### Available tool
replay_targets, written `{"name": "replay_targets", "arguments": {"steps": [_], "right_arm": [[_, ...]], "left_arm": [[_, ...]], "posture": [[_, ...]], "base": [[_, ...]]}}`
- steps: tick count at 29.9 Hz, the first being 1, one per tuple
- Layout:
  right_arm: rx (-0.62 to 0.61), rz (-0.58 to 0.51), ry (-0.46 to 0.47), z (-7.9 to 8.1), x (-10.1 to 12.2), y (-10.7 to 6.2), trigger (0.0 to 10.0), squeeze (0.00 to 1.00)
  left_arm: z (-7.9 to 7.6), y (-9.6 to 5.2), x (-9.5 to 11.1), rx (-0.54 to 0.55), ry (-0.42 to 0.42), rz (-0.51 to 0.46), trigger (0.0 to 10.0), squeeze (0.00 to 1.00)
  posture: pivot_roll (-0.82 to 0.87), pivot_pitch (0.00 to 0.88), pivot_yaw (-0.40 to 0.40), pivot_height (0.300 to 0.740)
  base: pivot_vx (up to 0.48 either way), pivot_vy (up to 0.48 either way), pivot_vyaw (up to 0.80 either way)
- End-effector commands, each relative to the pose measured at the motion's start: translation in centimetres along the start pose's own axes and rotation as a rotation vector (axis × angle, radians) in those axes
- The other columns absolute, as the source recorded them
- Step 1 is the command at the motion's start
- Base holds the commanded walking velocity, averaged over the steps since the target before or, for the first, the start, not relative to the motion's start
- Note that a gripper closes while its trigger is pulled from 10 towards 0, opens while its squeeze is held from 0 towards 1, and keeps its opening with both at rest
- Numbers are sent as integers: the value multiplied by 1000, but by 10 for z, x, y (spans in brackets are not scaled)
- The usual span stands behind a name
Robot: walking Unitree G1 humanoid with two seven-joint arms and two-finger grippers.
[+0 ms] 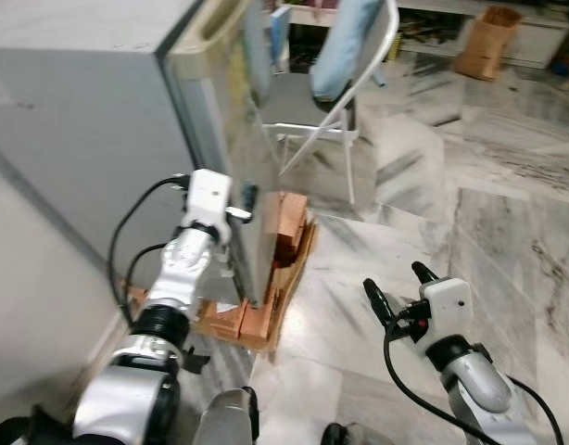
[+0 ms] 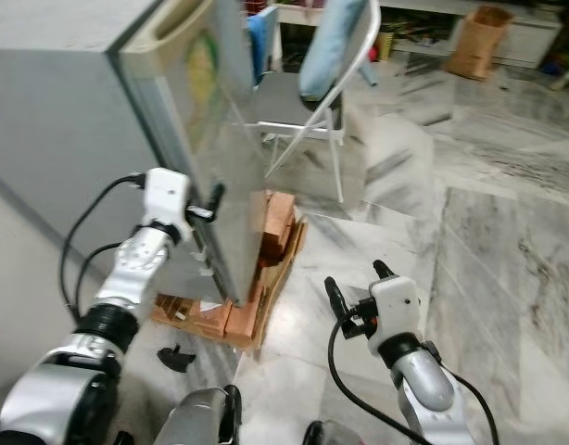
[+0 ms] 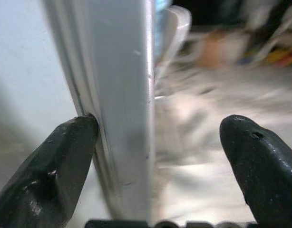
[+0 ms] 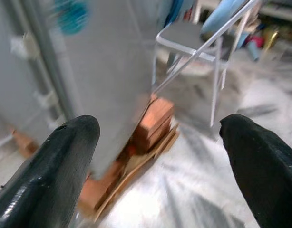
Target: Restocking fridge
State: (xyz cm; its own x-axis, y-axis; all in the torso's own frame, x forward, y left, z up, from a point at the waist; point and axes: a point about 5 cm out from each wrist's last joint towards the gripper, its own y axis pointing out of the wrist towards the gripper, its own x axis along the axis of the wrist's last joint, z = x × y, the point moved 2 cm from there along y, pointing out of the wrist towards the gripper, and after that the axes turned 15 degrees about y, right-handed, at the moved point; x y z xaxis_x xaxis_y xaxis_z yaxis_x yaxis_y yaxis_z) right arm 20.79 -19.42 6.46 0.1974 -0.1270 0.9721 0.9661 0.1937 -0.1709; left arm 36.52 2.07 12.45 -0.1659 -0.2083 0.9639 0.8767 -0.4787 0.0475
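Note:
The grey fridge (image 1: 81, 139) stands on the left with its door (image 1: 220, 139) swung a little out from the body. My left gripper (image 1: 243, 206) is open and straddles the door's free edge (image 3: 122, 118) at mid height. One finger (image 3: 51, 175) is tucked into the gap behind the door, the other finger (image 3: 260, 161) is on the outer side. My right gripper (image 1: 398, 283) hangs open low over the marble floor, to the right of the fridge, with nothing between its fingers. The inside of the fridge is hidden.
The fridge rests on red bricks (image 1: 284, 232) and cardboard. A white folding chair (image 1: 312, 102) with a blue cushion stands close behind the door. A brown paper bag (image 1: 486, 42) sits by shelves at the back. A small black object (image 2: 176, 356) lies on the floor.

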Motion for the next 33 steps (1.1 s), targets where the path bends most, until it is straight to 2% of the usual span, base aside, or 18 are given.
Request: {"name": "replay_targets", "arguments": {"steps": [1,3,4,5,7,9,10,11,12,13,14,16,17,19,21,24,28,33], "right_arm": [[-3,-13,-8,0,4,0,10000,0],[-1,-15,-10,2,5,0,10000,0],[-1,-15,-10,2,5,0,10000,0],[13,-28,-22,4,6,2,10000,0],[16,-33,-26,5,6,3,10000,0],[18,-39,-27,6,6,5,10000,0],[18,-39,-27,6,6,5,10000,0],[18,-40,-26,5,6,8,10000,0],[18,-40,-26,5,6,8,10000,0],[19,-39,-26,5,4,11,10000,0],[19,-39,-26,5,4,11,10000,0],[24,-38,-28,5,2,15,10000,0],[28,-37,-31,6,0,18,10000,0],[50,-38,-76,8,1,22,10000,0],[59,-43,-77,9,4,26,10000,0],[83,-62,-96,8,13,32,10000,0],[119,-91,-93,3,32,43,10000,0],[165,-86,-104,11,36,46,10000,0]], "left_arm": [[-38,22,102,-173,89,-373,10000,0],[-64,20,121,-247,60,-442,10000,0],[-64,20,121,-247,60,-442,10000,0],[-87,13,136,-288,77,-510,10000,0],[-91,12,138,-291,90,-527,10000,0],[-68,15,120,-215,138,-475,10000,0],[-68,15,120,-215,138,-475,10000,0],[-25,16,95,-91,213,-387,10000,0],[-25,16,95,-91,213,-387,10000,0],[11,8,71,-1,236,-296,10000,0],[11,8,71,-1,236,-296,10000,0],[32,-3,53,44,251,-227,10000,0],[42,-13,39,65,246,-192,10000,0],[51,-27,22,99,223,-138,10000,0],[53,-39,12,119,209,-118,10000,0],[54,-52,-1,154,189,-82,10000,0],[52,-81,-27,167,202,6,10000,0],[59,-96,-35,191,215,45,10000,0]], "posture": [[-6,91,55,740],[-12,91,59,740],[-12,91,59,740],[-18,90,65,740],[-18,90,65,740],[-7,90,63,740],[-7,90,63,740],[9,91,58,740],[9,91,58,740],[22,90,54,740],[22,90,54,740],[26,88,50,740],[28,87,50,740],[26,84,49,740],[17,81,56,740],[17,79,53,740],[33,72,42,740],[50,76,41,740]], "base": [[0,0,0],[0,0,0],[0,0,0],[0,0,0],[0,0,0],[0,0,0],[0,0,0],[0,0,0],[0,0,0],[0,0,0],[0,0,0],[0,0,0],[0,0,0],[0,0,0],[0,-427,0],[0,-461,0],[0,-444,0],[167,-404,0]]}}
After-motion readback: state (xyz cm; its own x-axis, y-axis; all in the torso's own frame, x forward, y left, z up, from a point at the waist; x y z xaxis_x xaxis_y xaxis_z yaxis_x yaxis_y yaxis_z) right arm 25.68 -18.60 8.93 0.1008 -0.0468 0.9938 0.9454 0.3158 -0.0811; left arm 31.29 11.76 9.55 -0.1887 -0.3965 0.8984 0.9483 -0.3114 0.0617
